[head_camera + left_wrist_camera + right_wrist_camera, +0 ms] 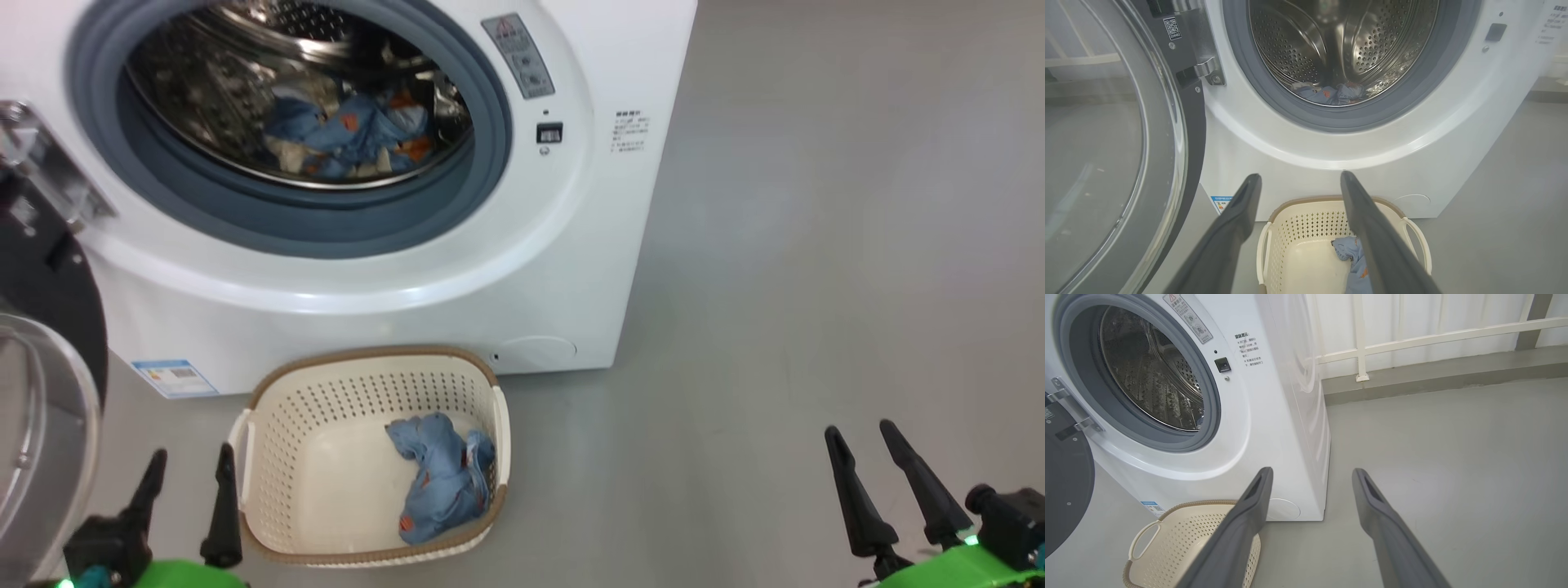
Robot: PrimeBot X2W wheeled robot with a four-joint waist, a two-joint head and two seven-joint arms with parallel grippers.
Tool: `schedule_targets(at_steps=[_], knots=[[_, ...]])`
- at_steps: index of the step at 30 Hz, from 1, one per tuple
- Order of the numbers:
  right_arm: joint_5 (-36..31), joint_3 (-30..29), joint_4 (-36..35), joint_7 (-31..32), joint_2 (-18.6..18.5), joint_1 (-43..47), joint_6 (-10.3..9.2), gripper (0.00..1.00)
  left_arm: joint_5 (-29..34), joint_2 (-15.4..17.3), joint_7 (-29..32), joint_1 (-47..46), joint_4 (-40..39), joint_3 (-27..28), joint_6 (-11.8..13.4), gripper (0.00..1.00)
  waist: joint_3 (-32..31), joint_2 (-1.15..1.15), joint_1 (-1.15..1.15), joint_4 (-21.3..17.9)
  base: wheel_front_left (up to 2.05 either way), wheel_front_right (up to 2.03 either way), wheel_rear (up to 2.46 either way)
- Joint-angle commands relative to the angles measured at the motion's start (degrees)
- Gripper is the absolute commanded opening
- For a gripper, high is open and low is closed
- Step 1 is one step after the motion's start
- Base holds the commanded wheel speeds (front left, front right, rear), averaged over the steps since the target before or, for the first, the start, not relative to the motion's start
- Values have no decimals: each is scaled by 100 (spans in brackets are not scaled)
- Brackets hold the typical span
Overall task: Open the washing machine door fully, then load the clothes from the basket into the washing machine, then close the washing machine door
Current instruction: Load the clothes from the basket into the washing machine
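The washing machine [392, 286] is white with a grey gasket [326, 233] and a shiny steel drum [1298, 53] dotted with holes; its door [49, 278] has a glossy black rim; the basket [367, 400] is cream-white, perforated, brown-rimmed; the clothes [445, 482] are light blue with orange prints; the floor [816, 245] is grey.

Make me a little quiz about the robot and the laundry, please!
1. True or false: the washing machine door is shut.
2. Which is nearer the basket: the left gripper or the right gripper?
3. The clothes belong in the washing machine. Where are they? A) all in the basket B) all in the drum C) some in each

Key
1. False: it stands wide open.
2. The left gripper.
3. C: one blue piece lies in the basket, and more lie in the drum.
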Motion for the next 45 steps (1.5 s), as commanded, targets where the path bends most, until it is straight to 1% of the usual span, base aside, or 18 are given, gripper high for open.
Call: schedule_targets(at_steps=[1,8,15,27,37,45], knots=[[128,79,-121,-28,-131,78,9,100,-50,106,-37,72,-213,152,-12,100,-304,0,0,130,0,0,0],[125,18,-135,-28,-146,344,9,100,-106,99,-37,547,-465,168,-12,100,-525,0,0,178,0,0,0],[112,-109,-169,-28,-127,502,9,100,-123,80,-37,895,-787,235,-13,100,-593,0,0,229,0,0,0],[87,-139,-198,-28,-79,459,9,100,-113,27,-37,997,-973,278,-13,100,-547,0,0,211,0,0,0],[94,-153,-226,-28,-53,198,9,100,-179,0,-37,736,-903,156,-13,100,-204,0,0,213,0,0,0],[86,-206,-289,-28,26,-181,9,100,-292,-15,-37,287,-532,-141,-13,100,365,0,0,173,0,0,0]])
